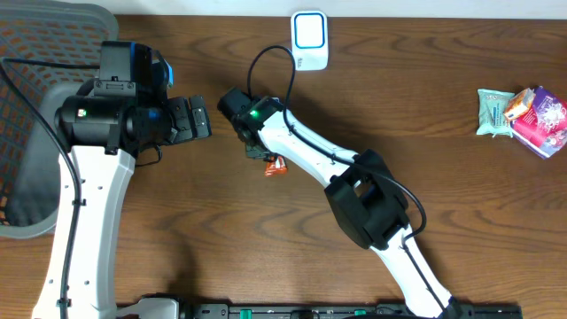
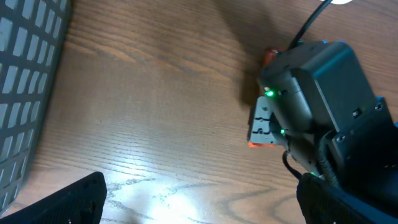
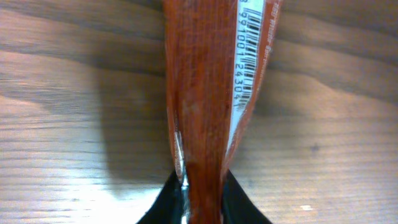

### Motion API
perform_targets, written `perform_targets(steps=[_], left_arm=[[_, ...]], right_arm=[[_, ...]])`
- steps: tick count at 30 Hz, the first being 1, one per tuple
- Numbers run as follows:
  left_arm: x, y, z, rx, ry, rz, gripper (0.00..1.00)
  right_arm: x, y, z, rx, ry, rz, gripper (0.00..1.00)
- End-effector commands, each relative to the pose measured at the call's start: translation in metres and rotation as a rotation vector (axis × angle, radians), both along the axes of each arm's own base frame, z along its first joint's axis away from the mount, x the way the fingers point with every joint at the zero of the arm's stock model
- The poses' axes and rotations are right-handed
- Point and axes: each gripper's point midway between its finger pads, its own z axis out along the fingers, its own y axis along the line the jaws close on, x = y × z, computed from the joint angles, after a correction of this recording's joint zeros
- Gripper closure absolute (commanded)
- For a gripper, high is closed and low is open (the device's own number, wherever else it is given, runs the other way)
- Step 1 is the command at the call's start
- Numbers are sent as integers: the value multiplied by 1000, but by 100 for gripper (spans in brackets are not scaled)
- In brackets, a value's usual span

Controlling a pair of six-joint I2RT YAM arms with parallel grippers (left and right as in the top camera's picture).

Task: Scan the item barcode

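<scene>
An orange packet (image 3: 199, 93) stands on edge between my right gripper's (image 3: 204, 200) black fingers, which are shut on its lower end. A white strip with the barcode (image 3: 249, 56) runs along the packet's right side. From overhead, the right gripper (image 1: 264, 156) is over the middle of the table, with the orange packet (image 1: 275, 165) poking out beneath it. A white scanner (image 1: 310, 40) with a blue-rimmed face sits at the table's far edge. My left gripper (image 1: 197, 118) hovers to the left, open and holding nothing. In the left wrist view the left gripper (image 2: 202, 208) spans bare wood.
A grey mesh basket (image 1: 35, 133) stands on the table's left side. A green packet (image 1: 493, 112) and a pink packet (image 1: 540, 121) rest at the far right. The right arm's cable (image 1: 266, 62) loops near the scanner.
</scene>
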Motion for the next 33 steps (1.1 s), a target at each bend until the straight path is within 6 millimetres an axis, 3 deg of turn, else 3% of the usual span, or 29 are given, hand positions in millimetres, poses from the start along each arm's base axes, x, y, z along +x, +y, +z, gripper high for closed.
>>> perform_targets(steps=[1,7,14,16,22,25,27,30,33], left_arm=[[1,2,0,6,0,4,2],[1,2,0,6,0,4,2],[1,2,0,6,0,4,2],[1,2,0,6,0,4,2],[1,2,0,7,0,4,2],[1,2,0,6,0,4,2],[1,2,0,6,0,4,2],[1,2,1,6,-1,4,2],[1,2,0,6,0,4,2]], right_arm=[[1,-15,0,10,54,-21,95],[3,-11,25,224,175,70,94],[-1,1,62,667,352,304,97],[0,-9,63,734,383,307,99],[-13,-42,34,865,505,190,98],[-18,-57,23,985,541,133,88],[-16,-71,17,1030,543,89,70],[-8,-101,10,1018,537,7,55],[1,-129,10,983,508,-56,47]])
